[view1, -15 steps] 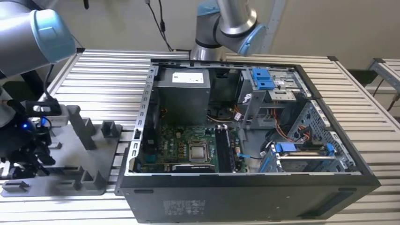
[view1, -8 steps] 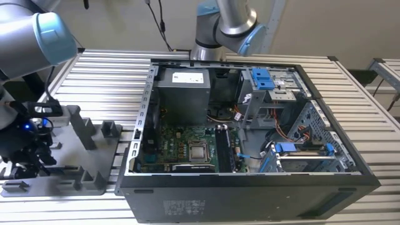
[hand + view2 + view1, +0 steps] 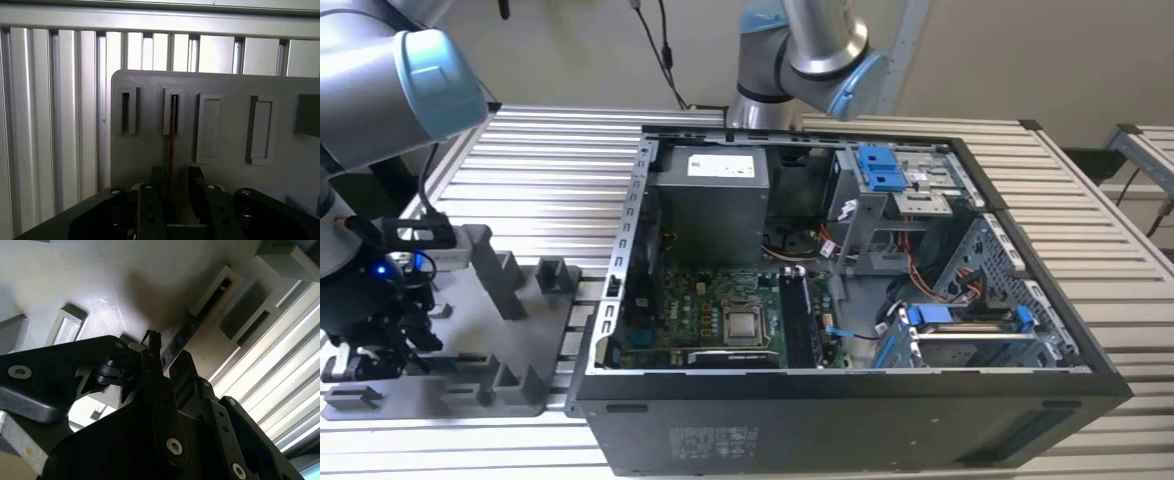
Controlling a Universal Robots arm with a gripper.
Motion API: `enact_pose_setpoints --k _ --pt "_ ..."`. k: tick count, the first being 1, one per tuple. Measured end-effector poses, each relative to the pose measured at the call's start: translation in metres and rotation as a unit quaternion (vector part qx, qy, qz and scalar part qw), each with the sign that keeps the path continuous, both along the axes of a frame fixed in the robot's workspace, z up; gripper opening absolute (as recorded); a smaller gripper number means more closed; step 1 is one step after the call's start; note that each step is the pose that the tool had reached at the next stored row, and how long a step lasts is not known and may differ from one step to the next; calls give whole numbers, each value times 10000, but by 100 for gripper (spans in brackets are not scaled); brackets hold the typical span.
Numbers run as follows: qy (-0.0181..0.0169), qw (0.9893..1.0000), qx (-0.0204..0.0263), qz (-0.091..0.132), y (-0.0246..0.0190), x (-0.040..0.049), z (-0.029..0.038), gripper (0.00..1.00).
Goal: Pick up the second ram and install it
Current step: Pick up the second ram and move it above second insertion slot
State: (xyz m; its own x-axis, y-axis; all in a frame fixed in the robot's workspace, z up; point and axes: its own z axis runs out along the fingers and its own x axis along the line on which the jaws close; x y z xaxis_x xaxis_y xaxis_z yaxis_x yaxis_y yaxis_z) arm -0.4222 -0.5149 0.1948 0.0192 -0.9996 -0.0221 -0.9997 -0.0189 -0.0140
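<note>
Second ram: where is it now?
The second ram stands edgewise in a slot of the grey tray, between the gripper's open fingers in both wrist views; the tray lies at the exterior view's left, beside the computer case.

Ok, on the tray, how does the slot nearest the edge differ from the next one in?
The edge slot is empty and dark; the next slot holds the second ram, standing on edge. The gripper lines up with the next slot, not the edge slot. Both are narrow raised grey pockets on the tray.
</note>
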Motion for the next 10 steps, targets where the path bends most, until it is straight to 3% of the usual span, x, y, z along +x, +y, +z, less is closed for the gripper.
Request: enact_pose_setpoints --k 6,8,10 --pt "-1 10000 1 0 1 0 -2 36" --pt "-1 10000 1 0 0 0 -3 27" --pt "-1 10000 1 0 1 0 -3 27"
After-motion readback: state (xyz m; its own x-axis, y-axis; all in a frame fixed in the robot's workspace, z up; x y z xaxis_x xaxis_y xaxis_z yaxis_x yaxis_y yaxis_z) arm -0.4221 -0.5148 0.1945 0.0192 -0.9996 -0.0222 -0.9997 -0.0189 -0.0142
